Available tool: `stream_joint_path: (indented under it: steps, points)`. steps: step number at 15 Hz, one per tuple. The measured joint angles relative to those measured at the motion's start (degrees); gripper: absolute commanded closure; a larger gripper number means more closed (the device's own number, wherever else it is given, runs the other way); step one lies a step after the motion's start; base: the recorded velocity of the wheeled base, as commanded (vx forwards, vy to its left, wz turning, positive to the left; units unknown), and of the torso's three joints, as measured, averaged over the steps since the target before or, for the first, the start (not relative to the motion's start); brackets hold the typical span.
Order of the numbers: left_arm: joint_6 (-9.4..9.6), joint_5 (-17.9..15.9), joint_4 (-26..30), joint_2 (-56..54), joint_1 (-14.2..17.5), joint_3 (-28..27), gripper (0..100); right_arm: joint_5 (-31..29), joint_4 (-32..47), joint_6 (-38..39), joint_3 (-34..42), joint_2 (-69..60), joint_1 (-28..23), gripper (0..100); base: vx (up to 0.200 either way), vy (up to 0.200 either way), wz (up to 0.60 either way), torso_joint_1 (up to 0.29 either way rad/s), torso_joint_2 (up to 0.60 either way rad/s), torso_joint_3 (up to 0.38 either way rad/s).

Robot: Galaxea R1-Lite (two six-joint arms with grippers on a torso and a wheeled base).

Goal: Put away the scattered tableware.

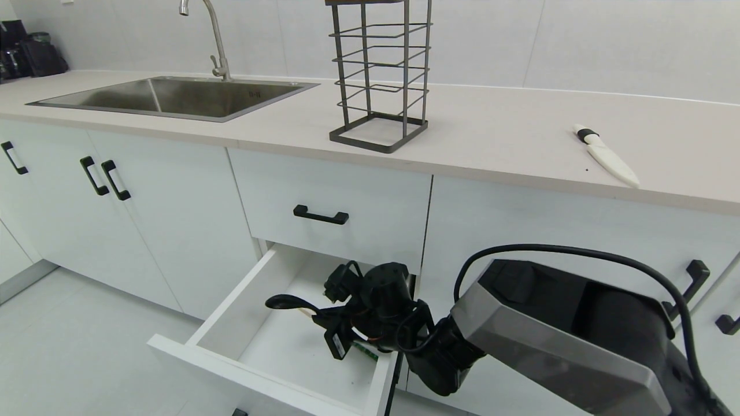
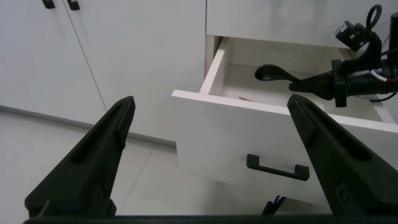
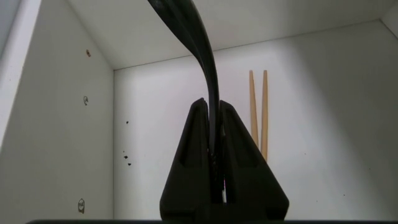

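Note:
My right gripper (image 1: 326, 316) hangs over the open white drawer (image 1: 231, 358), shut on the handle of a black spoon (image 1: 284, 302). The right wrist view has the black spoon (image 3: 196, 43) pinched between the fingers (image 3: 239, 168), above a pair of wooden chopsticks (image 3: 258, 109) lying on the drawer floor. A white knife (image 1: 607, 156) with a black band lies on the counter at the right. My left gripper (image 2: 211, 155) is open and empty, low in front of the drawer (image 2: 249, 143), where the spoon (image 2: 277, 73) and the right gripper (image 2: 348, 84) appear too.
A dark wire rack (image 1: 381, 75) stands on the beige counter (image 1: 491, 138), and a steel sink (image 1: 173, 95) with a tap (image 1: 217, 40) lies at the left. A closed drawer with a black handle (image 1: 321, 215) sits above the open one. Cabinet doors flank both sides.

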Motion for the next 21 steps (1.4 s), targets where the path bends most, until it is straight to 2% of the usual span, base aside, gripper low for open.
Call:
stream_joint_path:
  steps: [7, 12, 21]
  points:
    - [-0.02, 0.0, -0.02, 0.0, 0.0, 0.0, 0, -0.11, 3.85, -1.26, -3.19, 1.99, -0.01, 100, 0.0, 0.0, 0.0, 0.0, 0.0, 0.0]
    - [-0.02, -0.01, -0.02, 0.0, 0.0, 0.0, 0, -0.38, 16.42, -10.56, -9.9, 2.36, 0.24, 100, 0.0, 0.0, 0.0, 0.0, 0.0, 0.0]
    - [-0.02, 0.0, -0.02, 0.0, -0.04, 0.0, 0, -0.44, 17.57, -12.25, -11.68, 3.11, 1.43, 100, 0.0, 0.0, 0.0, 0.0, 0.0, 0.0]
